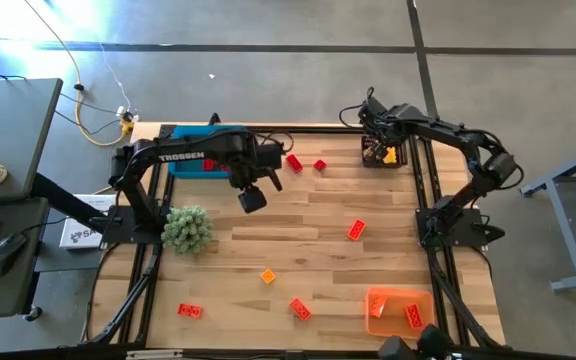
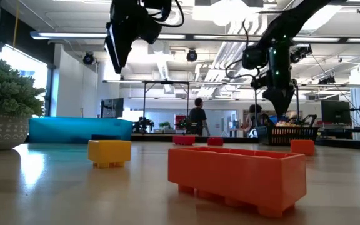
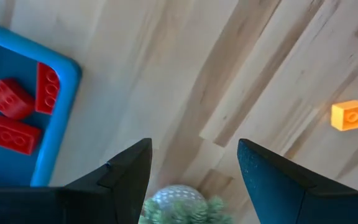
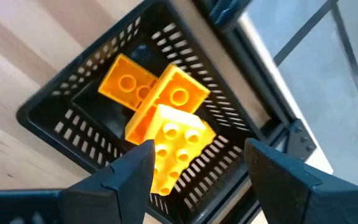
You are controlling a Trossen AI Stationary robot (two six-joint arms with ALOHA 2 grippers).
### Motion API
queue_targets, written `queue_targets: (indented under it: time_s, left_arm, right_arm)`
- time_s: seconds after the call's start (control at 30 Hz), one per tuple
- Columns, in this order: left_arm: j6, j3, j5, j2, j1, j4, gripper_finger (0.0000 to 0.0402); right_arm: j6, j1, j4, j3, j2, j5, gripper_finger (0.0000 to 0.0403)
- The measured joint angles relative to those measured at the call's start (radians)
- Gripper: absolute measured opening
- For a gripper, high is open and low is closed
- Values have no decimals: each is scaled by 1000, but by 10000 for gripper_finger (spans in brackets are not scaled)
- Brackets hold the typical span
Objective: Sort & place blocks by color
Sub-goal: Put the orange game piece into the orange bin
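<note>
Right gripper: held spread and empty above the black basket; yellow blocks piled inside, lower ones partly hidden.
Left gripper: spread, empty, raised beside the blue bin; red blocks seen inside, bin cut off.

We count three containers: one blue plastic tray at the upper left of the high view, one black slotted basket at the upper right, and one translucent orange bin at the lower right.

Five red or orange-red studded plastic bricks lie loose on the wooden table: two near the top centre, one right of centre, and two along the bottom. There is one small yellow-orange brick below centre.

The tray holds three red bricks. The basket holds three yellow bricks. In the orange bin we make out two orange-red bricks.

There is one green fuzzy plant and two dark robot arms.
</note>
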Motion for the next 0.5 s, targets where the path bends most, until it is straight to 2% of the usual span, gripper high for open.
queue_targets:
  time_s: [0.13, 0.27, 0.5]
  left_arm:
    - [-90, 0, -1, 0, -57, 0, 227]
    - [-138, 0, -5, 0, -131, -2, 227]
    - [-212, 0, -5, 0, -299, -52, 227]
  right_arm:
    - [32, 1, 1, 0, -65, -1, 235]
    - [64, 1, 3, 0, -124, -50, 236]
    - [57, 2, 15, 0, -191, -86, 236]
